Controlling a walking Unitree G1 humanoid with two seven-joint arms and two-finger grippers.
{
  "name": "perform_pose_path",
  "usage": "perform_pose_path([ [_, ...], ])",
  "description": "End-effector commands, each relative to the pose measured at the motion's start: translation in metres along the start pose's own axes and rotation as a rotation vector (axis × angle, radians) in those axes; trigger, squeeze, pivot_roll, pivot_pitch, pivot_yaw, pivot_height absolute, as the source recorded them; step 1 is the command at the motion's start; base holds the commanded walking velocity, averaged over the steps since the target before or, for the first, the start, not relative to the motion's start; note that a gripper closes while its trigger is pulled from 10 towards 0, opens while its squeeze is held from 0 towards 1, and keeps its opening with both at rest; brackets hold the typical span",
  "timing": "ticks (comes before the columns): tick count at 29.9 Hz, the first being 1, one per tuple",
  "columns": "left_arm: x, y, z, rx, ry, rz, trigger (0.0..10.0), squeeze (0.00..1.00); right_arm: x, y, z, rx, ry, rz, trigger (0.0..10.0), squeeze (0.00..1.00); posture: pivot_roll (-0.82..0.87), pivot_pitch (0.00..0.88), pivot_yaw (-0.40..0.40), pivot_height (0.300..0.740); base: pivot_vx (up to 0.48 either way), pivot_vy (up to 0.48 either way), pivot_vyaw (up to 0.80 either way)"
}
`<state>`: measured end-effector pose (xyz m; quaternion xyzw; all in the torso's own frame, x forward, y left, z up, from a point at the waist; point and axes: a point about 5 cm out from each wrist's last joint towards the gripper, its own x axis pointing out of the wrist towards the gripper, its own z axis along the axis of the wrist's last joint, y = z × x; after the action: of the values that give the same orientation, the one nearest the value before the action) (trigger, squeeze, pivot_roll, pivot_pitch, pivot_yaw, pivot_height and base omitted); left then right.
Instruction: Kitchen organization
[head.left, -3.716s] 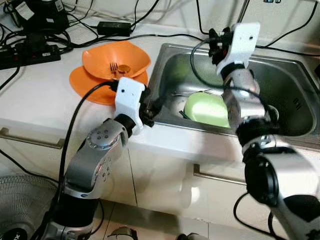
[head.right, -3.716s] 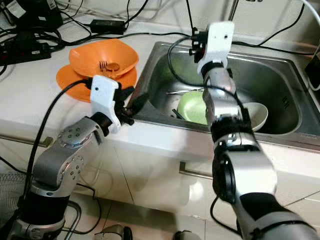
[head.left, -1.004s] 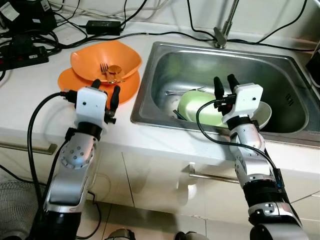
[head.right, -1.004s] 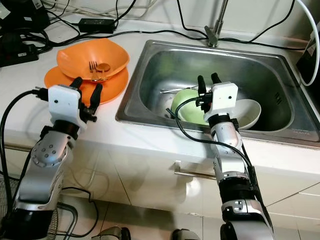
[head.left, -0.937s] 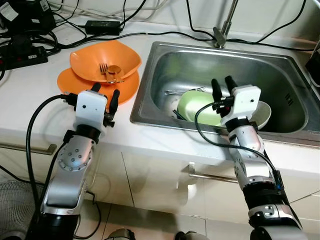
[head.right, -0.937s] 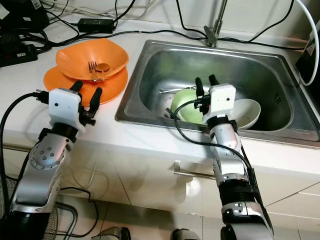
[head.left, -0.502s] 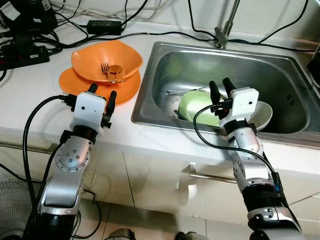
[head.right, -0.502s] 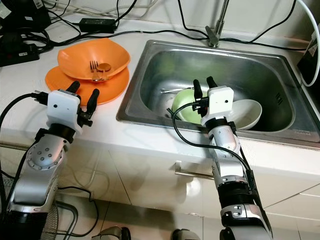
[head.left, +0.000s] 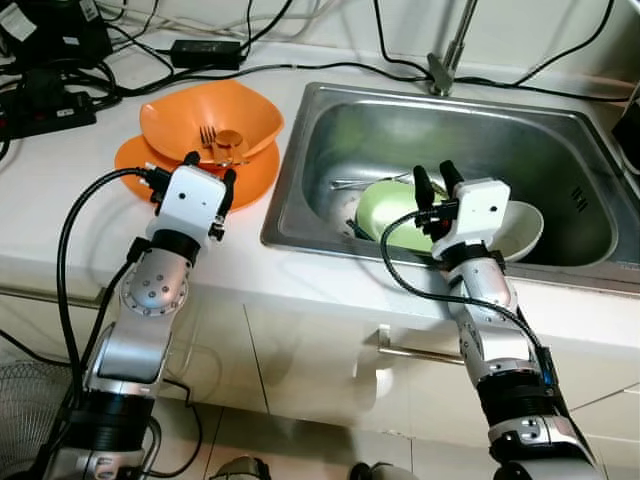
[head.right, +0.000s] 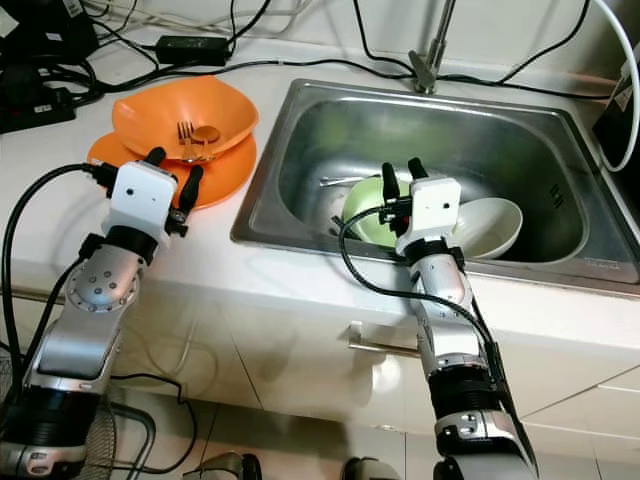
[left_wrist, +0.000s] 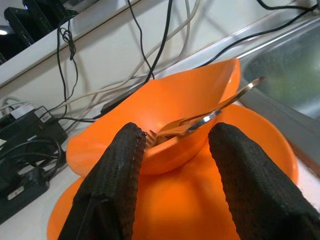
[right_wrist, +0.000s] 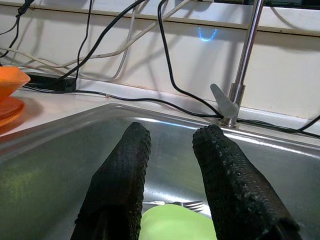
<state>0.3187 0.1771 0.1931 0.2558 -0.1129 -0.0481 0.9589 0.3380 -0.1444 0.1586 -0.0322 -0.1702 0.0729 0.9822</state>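
Note:
An orange bowl (head.left: 205, 112) sits on an orange plate (head.left: 150, 165) on the white counter, left of the sink (head.left: 560, 130). A fork and a spoon (head.left: 222, 140) lie in the bowl. My left gripper (head.left: 208, 167) is open at the plate's near edge, its fingers aimed at the bowl (left_wrist: 200, 100); nothing is between them. In the sink lie a green bowl (head.left: 385, 205), a white bowl (head.left: 522, 225) and a fork (right_wrist: 170, 203). My right gripper (head.left: 432, 178) hovers open just over the green bowl.
A faucet (head.left: 445, 60) stands behind the sink. Power strips and tangled cables (head.left: 60, 85) crowd the back left of the counter, with a black adapter (head.left: 205, 52). Cabinet handles (head.left: 410, 350) run below the counter edge. A fan (head.left: 30, 410) stands on the floor at the left.
My left gripper has moved forward to the edge of the orange plate. My right gripper has moved down and back toward me, over the green bowl. Both stay open.

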Motion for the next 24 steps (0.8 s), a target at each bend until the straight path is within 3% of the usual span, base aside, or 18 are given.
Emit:
perform_pose_path([
  [1,0.0040,-0.0038,0.0012,0.025,-0.002,-0.026,10.0,0.00,-0.0001,-0.0048,0.0025,0.002,-0.007,-0.023,10.0,0.00,-0.01,0.076,-0.011,0.740,0.000,0.000,0.00],
  [22,0.0126,-0.0081,0.0096,0.045,-0.056,-0.054,10.0,0.00,-0.0008,-0.0014,0.0013,0.017,-0.004,-0.025,10.0,0.00,-0.01,0.068,-0.005,0.740,0.000,0.000,0.00],
  [24,0.0125,-0.0093,0.0093,0.047,-0.058,-0.059,0.0,0.00,-0.0008,-0.0018,0.0012,0.017,-0.003,-0.028,10.0,0.00,-0.01,0.067,-0.004,0.740,0.000,0.000,0.00],
])
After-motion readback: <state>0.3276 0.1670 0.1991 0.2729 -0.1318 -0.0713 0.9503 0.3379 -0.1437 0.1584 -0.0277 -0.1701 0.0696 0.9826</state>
